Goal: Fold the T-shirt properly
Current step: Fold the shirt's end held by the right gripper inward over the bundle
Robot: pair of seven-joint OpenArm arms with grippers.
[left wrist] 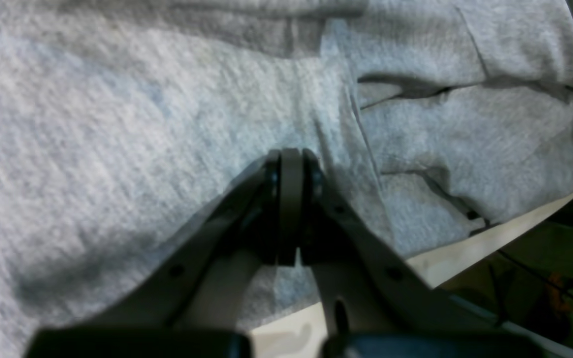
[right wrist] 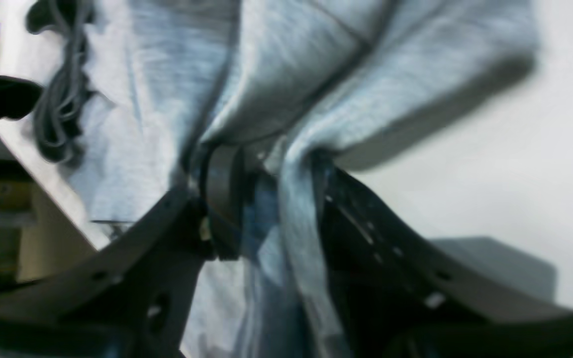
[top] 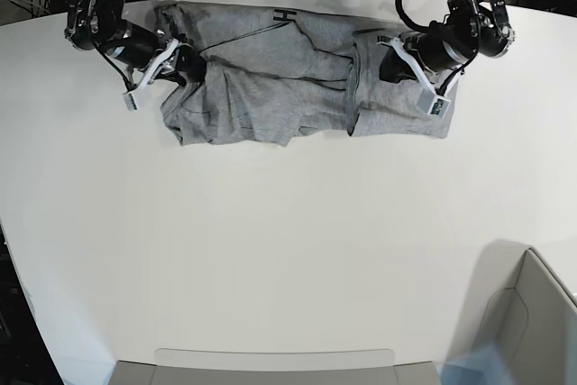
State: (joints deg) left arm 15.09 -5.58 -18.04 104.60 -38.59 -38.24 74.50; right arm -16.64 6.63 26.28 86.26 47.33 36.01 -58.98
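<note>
The grey T-shirt lies crumpled across the top of the white worktop, stretched between two robot hands. At upper left of the base view, the right hand is at the shirt's edge, its fingers part open at a bunched fold of cloth. At upper right, the left hand rests on the fabric with its tips pressed together; whether cloth is caught between them cannot be told. A black mark shows at the shirt's far edge.
</note>
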